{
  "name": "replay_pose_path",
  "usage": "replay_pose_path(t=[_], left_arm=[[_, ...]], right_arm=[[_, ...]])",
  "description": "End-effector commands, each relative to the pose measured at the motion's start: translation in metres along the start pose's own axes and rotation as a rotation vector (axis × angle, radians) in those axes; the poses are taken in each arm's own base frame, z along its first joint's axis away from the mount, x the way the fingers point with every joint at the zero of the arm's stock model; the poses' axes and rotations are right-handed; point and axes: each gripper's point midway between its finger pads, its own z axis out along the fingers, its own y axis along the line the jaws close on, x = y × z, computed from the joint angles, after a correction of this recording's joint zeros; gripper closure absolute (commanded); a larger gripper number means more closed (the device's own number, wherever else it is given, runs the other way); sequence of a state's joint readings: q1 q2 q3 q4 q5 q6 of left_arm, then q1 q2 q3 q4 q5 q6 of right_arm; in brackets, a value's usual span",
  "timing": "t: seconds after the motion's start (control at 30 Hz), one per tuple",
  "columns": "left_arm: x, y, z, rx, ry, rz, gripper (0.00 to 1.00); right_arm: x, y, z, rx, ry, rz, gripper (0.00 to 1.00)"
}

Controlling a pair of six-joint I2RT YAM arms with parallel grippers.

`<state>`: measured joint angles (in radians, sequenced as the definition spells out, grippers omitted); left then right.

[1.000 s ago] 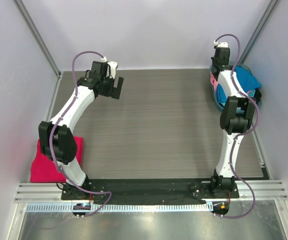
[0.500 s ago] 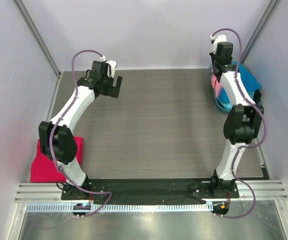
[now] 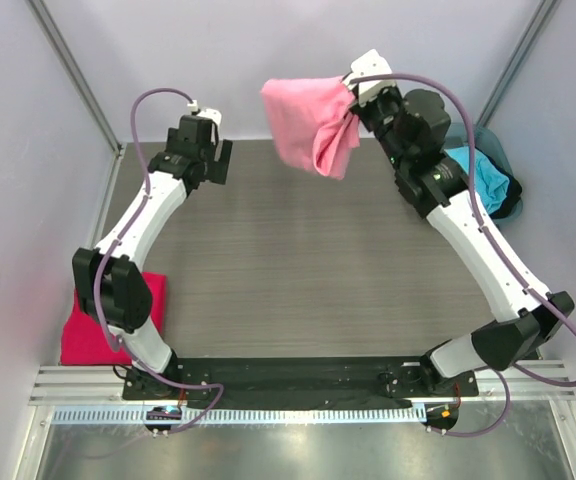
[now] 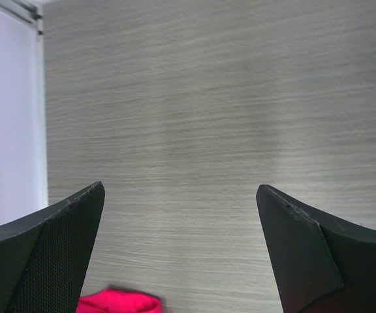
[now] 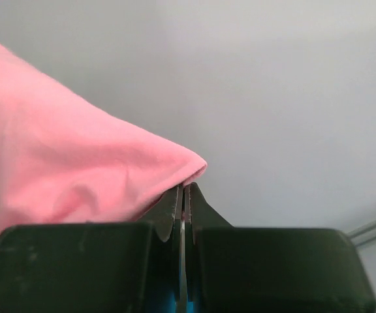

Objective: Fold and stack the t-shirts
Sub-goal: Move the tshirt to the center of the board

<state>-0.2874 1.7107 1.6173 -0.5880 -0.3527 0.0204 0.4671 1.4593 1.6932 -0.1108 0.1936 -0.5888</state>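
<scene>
My right gripper (image 3: 354,98) is shut on the light pink t-shirt (image 3: 306,122) and holds it high in the air over the back middle of the table. The shirt hangs left and down from the jaws; in the right wrist view it (image 5: 64,163) bulges left of my gripper (image 5: 184,189). My left gripper (image 3: 218,168) is open and empty at the back left, above bare table; its fingers (image 4: 57,241) frame the table top. A crimson-magenta t-shirt (image 3: 88,325) lies folded at the front left and shows in the left wrist view (image 4: 119,302). Blue and turquoise t-shirts (image 3: 488,175) sit in the tub.
A grey-teal round tub (image 3: 496,145) stands at the back right corner, partly hidden by my right arm. Pale walls close in the left, back and right sides. The grey wood-grain table (image 3: 318,270) spreads between the arms.
My right arm has lifted the pink t-shirt out of the tub and swung it left over the back middle of the table. My left gripper has shifted slightly left.
</scene>
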Motion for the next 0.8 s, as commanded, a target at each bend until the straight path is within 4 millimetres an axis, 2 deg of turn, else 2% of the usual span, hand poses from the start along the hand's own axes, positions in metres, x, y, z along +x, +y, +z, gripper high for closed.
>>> replay_pose_path(t=[0.0,0.07,0.1,0.17,0.2,0.23,0.27,0.3,0.33,0.37,0.43,0.47,0.5,0.53,0.6,0.63,0.7,0.73,0.77], left_arm=[[-0.031,0.028,-0.028,-0.087,-0.123,-0.04,0.0],[-0.021,0.025,-0.027,-0.078,-0.102,-0.031,0.0],[-0.019,0.021,-0.028,-0.054,-0.1,-0.026,0.0],[-0.011,0.014,-0.027,-0.024,-0.081,-0.018,0.0],[-0.007,0.011,-0.026,-0.007,-0.067,-0.009,0.0],[-0.005,0.007,-0.026,0.013,-0.061,-0.004,0.0],[-0.001,0.002,-0.027,0.026,-0.049,0.011,0.0],[-0.001,-0.002,-0.028,0.043,-0.048,0.021,0.0],[-0.002,-0.011,-0.032,0.084,-0.053,0.05,0.0],[0.0,-0.017,-0.036,0.111,-0.049,0.069,0.0],[0.003,-0.034,-0.044,0.179,-0.05,0.11,0.0],[0.007,-0.059,-0.052,0.283,-0.045,0.148,0.02],[0.015,-0.074,-0.056,0.342,-0.031,0.17,0.03],[0.021,-0.099,-0.065,0.424,-0.028,0.207,0.05],[0.037,-0.135,-0.075,0.555,-0.002,0.264,0.07],[0.048,-0.161,-0.08,0.607,0.017,0.31,0.09],[0.056,-0.187,-0.083,0.651,0.033,0.355,0.12],[0.07,-0.211,-0.081,0.686,0.066,0.4,0.17],[0.073,-0.222,-0.08,0.701,0.076,0.411,0.19]], right_arm=[[-0.003,0.01,-0.008,-0.017,-0.015,-0.014,0.99],[0.017,0.022,-0.007,-0.031,0.028,0.013,0.99],[0.05,0.044,-0.006,-0.07,0.091,0.0,0.99],[0.089,0.069,-0.005,-0.112,0.167,-0.008,0.95],[0.125,0.092,-0.009,-0.155,0.235,-0.02,0.82],[0.149,0.105,-0.008,-0.175,0.29,-0.031,0.67],[0.165,0.108,-0.011,-0.15,0.342,-0.012,0.47],[0.175,0.108,-0.013,-0.133,0.372,-0.01,0.41],[0.178,0.107,-0.016,-0.126,0.389,-0.013,0.31],[0.178,0.103,-0.019,-0.115,0.39,-0.015,0.27],[0.185,0.097,-0.029,-0.118,0.402,-0.044,0.22],[0.183,0.09,-0.034,-0.106,0.394,-0.056,0.21],[0.194,0.084,-0.041,-0.091,0.42,-0.06,0.21],[0.198,0.078,-0.044,-0.074,0.431,-0.05,0.21],[0.197,0.06,-0.051,-0.018,0.441,-0.01,0.21],[0.2,0.043,-0.052,0.029,0.452,0.01,0.21],[0.194,0.018,-0.053,0.094,0.449,0.059,0.21],[0.198,0.004,-0.055,0.132,0.461,0.093,0.22],[0.198,-0.002,-0.057,0.151,0.468,0.103,0.22]])
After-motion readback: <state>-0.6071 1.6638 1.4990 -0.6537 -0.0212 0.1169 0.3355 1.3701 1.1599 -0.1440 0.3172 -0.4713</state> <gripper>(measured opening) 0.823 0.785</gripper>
